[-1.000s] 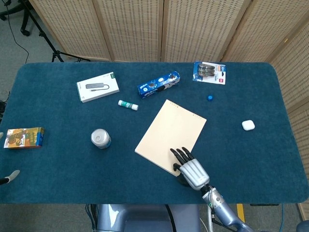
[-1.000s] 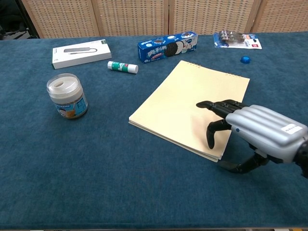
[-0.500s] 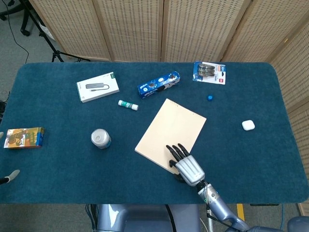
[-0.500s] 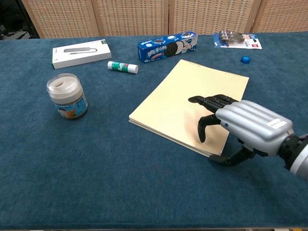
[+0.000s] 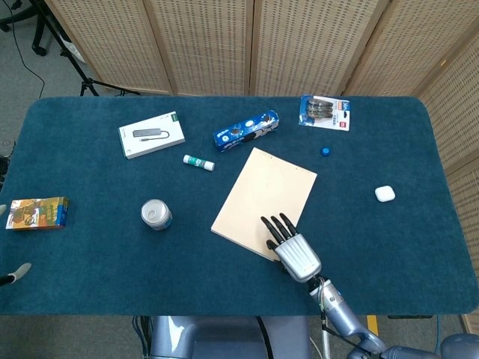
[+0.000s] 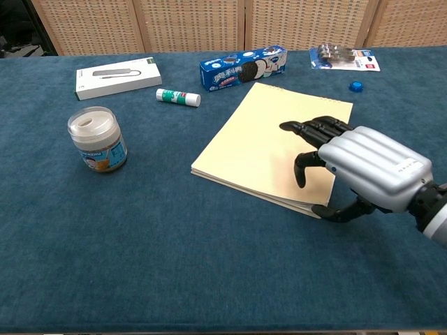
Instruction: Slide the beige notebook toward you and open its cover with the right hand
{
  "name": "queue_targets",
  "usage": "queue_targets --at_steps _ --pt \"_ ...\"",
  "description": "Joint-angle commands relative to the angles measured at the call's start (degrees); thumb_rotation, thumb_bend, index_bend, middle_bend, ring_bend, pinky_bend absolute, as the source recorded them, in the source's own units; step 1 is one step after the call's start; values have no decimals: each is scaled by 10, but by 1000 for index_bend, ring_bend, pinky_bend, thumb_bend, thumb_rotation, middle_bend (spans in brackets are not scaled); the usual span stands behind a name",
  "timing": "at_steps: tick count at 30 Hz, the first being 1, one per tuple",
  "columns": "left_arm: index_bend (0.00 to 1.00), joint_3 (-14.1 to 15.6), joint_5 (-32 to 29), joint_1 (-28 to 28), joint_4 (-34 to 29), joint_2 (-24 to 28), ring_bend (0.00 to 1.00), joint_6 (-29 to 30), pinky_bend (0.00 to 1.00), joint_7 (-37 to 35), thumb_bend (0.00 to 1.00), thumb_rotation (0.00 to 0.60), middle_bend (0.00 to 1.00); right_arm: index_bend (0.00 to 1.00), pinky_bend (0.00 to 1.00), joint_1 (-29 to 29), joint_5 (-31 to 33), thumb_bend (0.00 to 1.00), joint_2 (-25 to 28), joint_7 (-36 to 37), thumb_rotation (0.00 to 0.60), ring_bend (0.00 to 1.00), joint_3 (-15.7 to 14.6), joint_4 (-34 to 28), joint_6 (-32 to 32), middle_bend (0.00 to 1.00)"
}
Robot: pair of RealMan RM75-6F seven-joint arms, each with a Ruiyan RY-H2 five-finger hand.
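Observation:
The beige notebook (image 5: 258,198) lies shut and slanted on the blue table (image 5: 90,247), a little right of the middle. In the chest view the notebook (image 6: 258,146) has its spiral edge on the far side. My right hand (image 5: 296,250) is over its near right corner. In the chest view the right hand (image 6: 363,167) has dark fingers (image 6: 314,129) held above the cover, one curled down over it. Its thumb (image 6: 346,211) sits at the notebook's near right corner. The hand grips nothing. My left hand shows only its fingertips, at the far left edge of the head view.
A blue cookie box (image 5: 245,131) and a glue stick (image 5: 198,162) lie just beyond the notebook. A jar (image 5: 156,215) stands to its left. A white box (image 5: 151,135), a battery pack (image 5: 324,112), a blue cap (image 5: 325,151), a white case (image 5: 385,194) and a colourful carton (image 5: 37,212) lie around.
The notebook has turned a little under my right hand, its far right corner swinging left. The hand has shifted slightly with it, fingers still above the cover.

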Motion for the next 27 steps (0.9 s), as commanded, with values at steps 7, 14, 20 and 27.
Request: queue_targets --at_steps 7,14,20,27 --pt "0 0 0 0 0 -1 0 0 0 1 0 600 0 458 0 4 3 337 -21 -42 600 0 11 31 5 0" --pt "0 -1 -2 0 0 0 0 0 0 0 0 600 0 458 0 14 13 338 -37 -45 600 0 30 44 9 0" --pt "0 -1 -3 0 0 0 0 -1 0 -1 0 600 0 458 0 26 26 341 -44 -54 600 0 43 44 -3 0" --pt "0 -1 -3 -1 0 1 0 -1 0 -2 0 600 0 458 0 40 45 341 -49 -54 600 0 59 38 -19 0"
